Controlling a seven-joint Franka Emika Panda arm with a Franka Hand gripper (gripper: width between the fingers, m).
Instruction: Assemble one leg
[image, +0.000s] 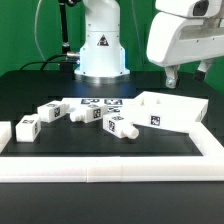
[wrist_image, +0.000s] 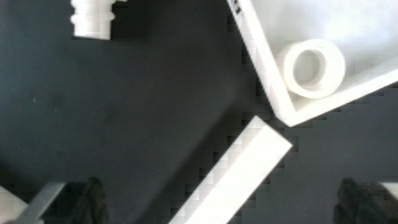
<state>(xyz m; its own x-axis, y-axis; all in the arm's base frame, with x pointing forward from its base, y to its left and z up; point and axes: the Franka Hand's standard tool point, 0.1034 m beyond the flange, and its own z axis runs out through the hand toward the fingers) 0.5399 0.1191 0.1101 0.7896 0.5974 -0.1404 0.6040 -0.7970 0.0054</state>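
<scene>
— Found the gripper?
— Yes. Spotted the large white two-finger gripper (image: 188, 74) in the upper right of the exterior view, hanging above the big white square tray-like plastic tabletop (image: 160, 118) and not touching it.
— Checked the jaws?
— Checked. Found them apart, with nothing held between. Saw the same in the wrist view: two dark fingers (wrist_image: 68, 200) well apart, with only the black table (wrist_image: 125, 120) and a flat white strip (wrist_image: 249, 165) under the gap. Could not tell what that strip was.
— And located the leg?
— Counted four small white plastic block-shaped legs with black-and-white square tags, all lying on the table in the lower left part of the exterior view. Placed the nearest leg (image: 120, 126) just beside the tabletop, at lower centre. Placed the third leg (image: 76, 112) and the second leg (image: 50, 112) further left, near each other, and the far-left leg (image: 25, 127) close to the left edge. Found all four well apart from the gripper.
— Noticed anything else?
— Noticed the thin flat white marker board (image: 100, 103) at centre, behind the legs, the white robot base (image: 100, 45) at upper centre, and a raised white border (image: 110, 165) along the lower edge. Saw also in the wrist view a single leg (wrist_image: 93, 18), well apart from the fingers, and a tabletop corner carrying a round white ring (wrist_image: 317, 68).
</scene>
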